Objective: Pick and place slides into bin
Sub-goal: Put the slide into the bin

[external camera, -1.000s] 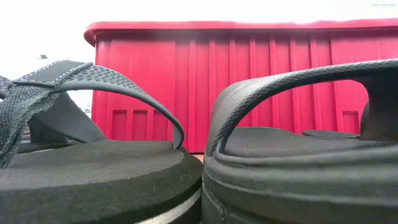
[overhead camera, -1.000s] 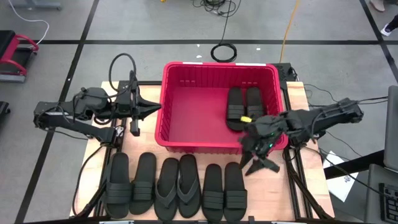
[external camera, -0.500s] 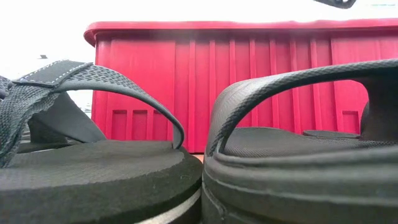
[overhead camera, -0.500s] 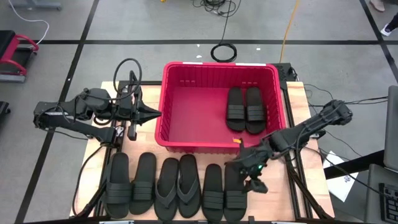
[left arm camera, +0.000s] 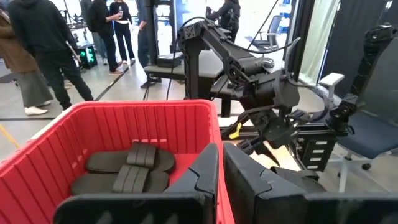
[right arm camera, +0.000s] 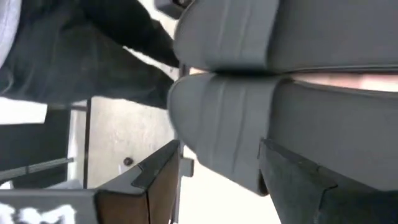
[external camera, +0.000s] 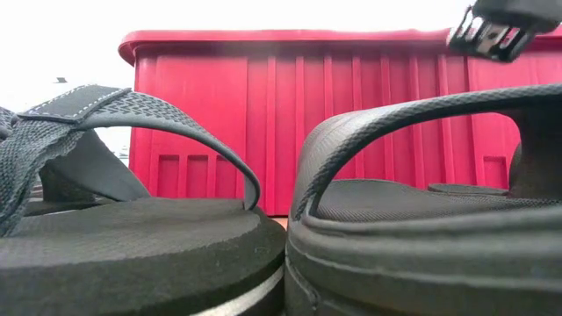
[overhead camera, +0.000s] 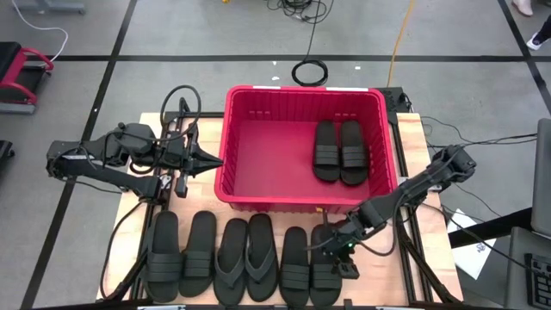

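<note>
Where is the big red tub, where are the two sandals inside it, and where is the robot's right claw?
Large red plastic tub [overhead camera: 306,91]: high view, far rim.
Two black rubber sandals inside the tub [overhead camera: 340,152]: high view, ribbed straps of the pair.
Right gripper [overhead camera: 337,256]: high view, between its jaws, over the rightmost sandal in the table's row.

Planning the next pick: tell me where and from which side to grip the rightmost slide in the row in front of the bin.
Grip the rightmost slide by its wide ribbed strap, coming down from above. It lies flat, sole down, and the strap arches clear of the footbed, so one finger could probably slip under it. A neighbouring slide sits close alongside, so a side approach looks cramped. The right gripper is already over it; the red bin sits just behind.
</note>
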You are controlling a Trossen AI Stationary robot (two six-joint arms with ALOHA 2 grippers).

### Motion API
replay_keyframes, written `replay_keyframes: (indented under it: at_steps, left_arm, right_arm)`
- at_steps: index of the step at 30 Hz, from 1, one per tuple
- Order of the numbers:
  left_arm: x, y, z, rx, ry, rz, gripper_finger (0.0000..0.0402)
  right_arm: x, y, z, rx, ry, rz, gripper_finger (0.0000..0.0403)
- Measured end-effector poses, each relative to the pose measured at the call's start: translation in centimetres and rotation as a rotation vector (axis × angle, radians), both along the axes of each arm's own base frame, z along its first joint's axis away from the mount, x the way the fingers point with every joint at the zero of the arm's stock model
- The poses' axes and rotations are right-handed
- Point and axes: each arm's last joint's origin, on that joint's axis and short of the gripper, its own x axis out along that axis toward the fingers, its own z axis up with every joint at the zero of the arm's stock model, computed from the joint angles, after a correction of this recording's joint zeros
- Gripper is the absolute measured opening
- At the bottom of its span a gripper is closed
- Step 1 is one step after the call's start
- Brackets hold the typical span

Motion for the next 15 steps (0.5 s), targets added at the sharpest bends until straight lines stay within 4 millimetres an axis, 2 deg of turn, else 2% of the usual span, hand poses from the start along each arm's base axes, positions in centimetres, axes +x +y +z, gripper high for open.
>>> replay_keyframes:
  at_steps: [5, 9, 15]
  left_arm:
    - [0.0, 0.0, 0.0, -0.001, 0.000, 0.000, 0.0026]
    - [0.0, 0.0, 0.0, -0.016, 0.002, 0.001, 0.0026]
    - [0.0, 0.0, -0.1, -0.019, 0.007, 0.002, 0.0026]
  right_arm:
    - [-0.8, -0.3, -2.3, 0.006, 0.056, 0.009, 0.0210]
    - [-1.2, -0.4, -4.2, 0.090, 0.078, 0.006, 0.0210]
    - [-1.9, -0.9, -6.7, 0.119, 0.079, -0.079, 0.0210]
